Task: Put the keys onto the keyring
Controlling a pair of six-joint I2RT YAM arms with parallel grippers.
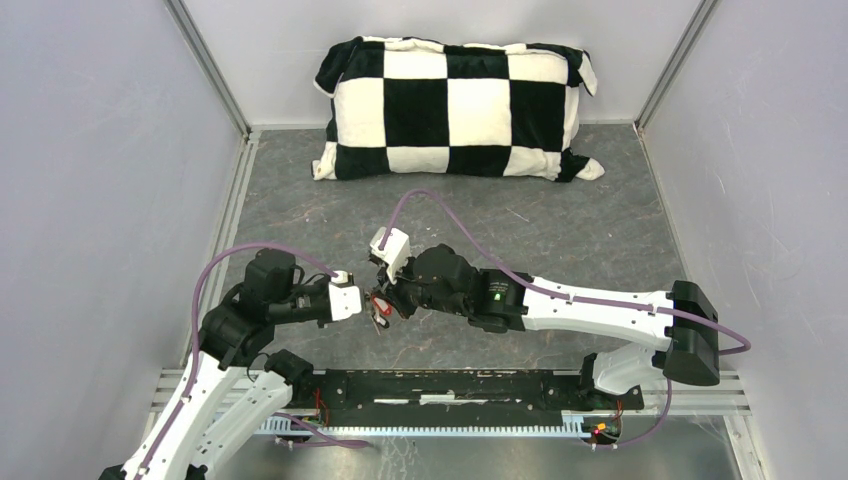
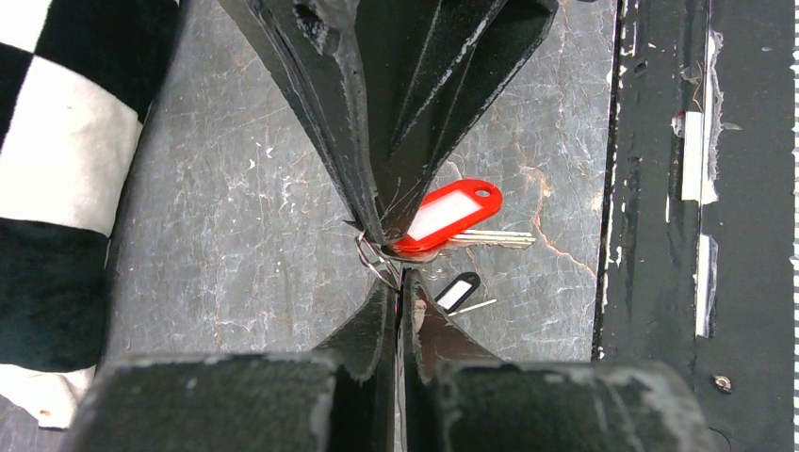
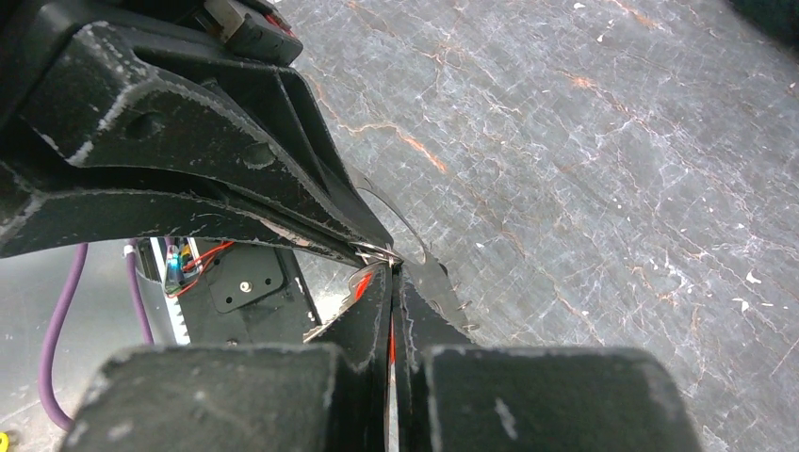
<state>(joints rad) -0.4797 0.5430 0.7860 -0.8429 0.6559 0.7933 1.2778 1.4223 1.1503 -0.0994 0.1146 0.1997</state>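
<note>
In the left wrist view the red key (image 2: 450, 210) hangs in the air, its metal blade pointing right. My right gripper (image 2: 382, 235) comes down from above and is shut on its tag; a red edge shows between the jaws in the right wrist view (image 3: 394, 266). My left gripper (image 2: 402, 275) is shut on the thin wire of the keyring (image 2: 370, 258), tip to tip with the right one. The black key with a white face (image 2: 458, 291) hangs in the air just beneath. From above, both grippers (image 1: 372, 303) meet near the middle of the table.
A black-and-white checkered pillow (image 1: 455, 110) lies at the back of the grey table. A black base rail (image 1: 450, 385) runs along the near edge. Grey walls close in both sides. Purple cables arc over both arms.
</note>
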